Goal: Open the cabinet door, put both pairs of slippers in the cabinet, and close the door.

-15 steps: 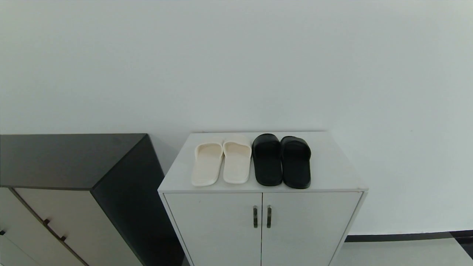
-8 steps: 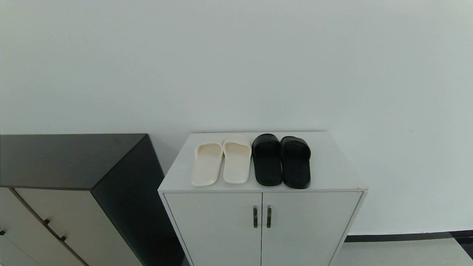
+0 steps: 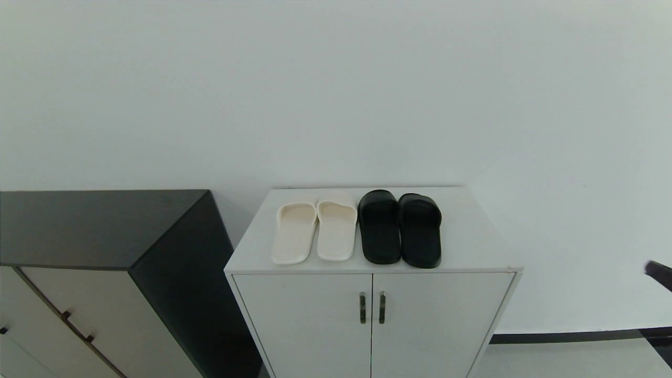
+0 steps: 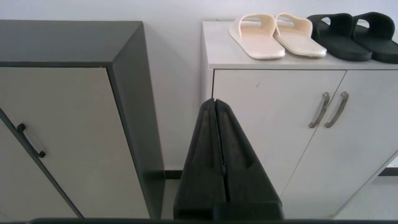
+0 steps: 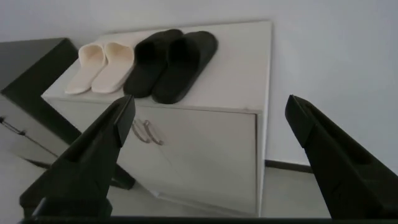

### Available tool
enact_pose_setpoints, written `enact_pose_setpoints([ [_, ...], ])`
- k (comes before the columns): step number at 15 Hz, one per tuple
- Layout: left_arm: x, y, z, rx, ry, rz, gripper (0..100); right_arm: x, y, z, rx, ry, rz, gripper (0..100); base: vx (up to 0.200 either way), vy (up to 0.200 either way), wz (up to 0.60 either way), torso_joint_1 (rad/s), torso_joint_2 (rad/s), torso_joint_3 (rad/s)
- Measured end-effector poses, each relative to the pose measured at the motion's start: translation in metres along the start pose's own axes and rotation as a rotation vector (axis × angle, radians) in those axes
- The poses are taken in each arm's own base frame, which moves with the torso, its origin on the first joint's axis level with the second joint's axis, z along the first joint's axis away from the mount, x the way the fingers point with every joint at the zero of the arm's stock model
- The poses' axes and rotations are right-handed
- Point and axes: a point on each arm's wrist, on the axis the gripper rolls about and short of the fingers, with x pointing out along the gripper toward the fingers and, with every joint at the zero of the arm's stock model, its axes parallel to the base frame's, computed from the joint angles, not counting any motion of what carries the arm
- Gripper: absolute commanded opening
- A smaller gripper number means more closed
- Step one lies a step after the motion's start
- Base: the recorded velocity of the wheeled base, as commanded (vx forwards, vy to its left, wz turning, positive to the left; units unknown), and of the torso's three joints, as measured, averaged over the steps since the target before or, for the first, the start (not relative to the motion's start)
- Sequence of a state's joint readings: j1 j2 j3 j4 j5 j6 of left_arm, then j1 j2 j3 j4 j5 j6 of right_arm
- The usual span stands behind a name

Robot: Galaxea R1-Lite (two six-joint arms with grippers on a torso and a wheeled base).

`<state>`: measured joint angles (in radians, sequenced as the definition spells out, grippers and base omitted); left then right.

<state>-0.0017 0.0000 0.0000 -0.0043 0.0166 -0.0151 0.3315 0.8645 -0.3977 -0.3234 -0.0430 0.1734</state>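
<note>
Since 0.5 s ago, a dark part of the right arm (image 3: 659, 274) has entered the head view at its right edge, about level with the cabinet top and well apart from the white cabinet (image 3: 436, 325); the cabinet and both pairs of slippers lie as before. The white cabinet has 2 doors, both shut, so its interior is hidden. The left door handle (image 3: 363, 307) and the right door handle (image 3: 382, 307) are vertical bars standing just beside each other at the centre seam. Both pairs rest flat on the cabinet top, outside the cabinet. The cream slippers (image 3: 315, 233) lie on the left half and the black slippers (image 3: 401, 231) just beside them to the right. All 4 slippers lie in 1 row, and the 2 slippers of each pair touch. The right hand (image 5: 210, 106) has its fingers spread wide and holds nothing; it hangs in the air off the cabinet's right front corner, clear of the doors. The left hand (image 4: 216, 106) has its fingers pressed together with nothing between them; it points at the left edge of the white cabinet's front, apart from it. A dark cabinet (image 3: 105, 226) with pale fronts stands just left of the white cabinet, also shut.
</note>
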Motion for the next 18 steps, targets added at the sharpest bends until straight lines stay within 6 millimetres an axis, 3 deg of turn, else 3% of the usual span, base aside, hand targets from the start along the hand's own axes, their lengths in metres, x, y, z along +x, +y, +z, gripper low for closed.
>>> enact_pose_setpoints([
  [4,0.0,0.0,0.0,0.0,0.0,0.0,0,0.071,0.047,0.013,0.034,0.066,0.026,100,0.0,0.0,0.0,0.0,0.0,0.0],
  [9,0.0,0.0,0.0,0.0,0.001,-0.001,0,0.141,0.097,0.021,0.034,0.086,0.009,100,0.0,0.0,0.0,0.0,0.0,0.0],
  [15,0.0,0.0,0.0,0.0,0.001,0.0,0,0.228,0.141,0.005,-0.013,0.068,-0.135,100,0.0,0.0,0.0,0.0,0.0,0.0],
  [18,0.0,0.0,0.0,0.0,0.0,0.0,0,0.255,0.151,-0.014,-0.025,0.065,-0.157,100,0.0,0.0,0.0,0.0,0.0,0.0],
])
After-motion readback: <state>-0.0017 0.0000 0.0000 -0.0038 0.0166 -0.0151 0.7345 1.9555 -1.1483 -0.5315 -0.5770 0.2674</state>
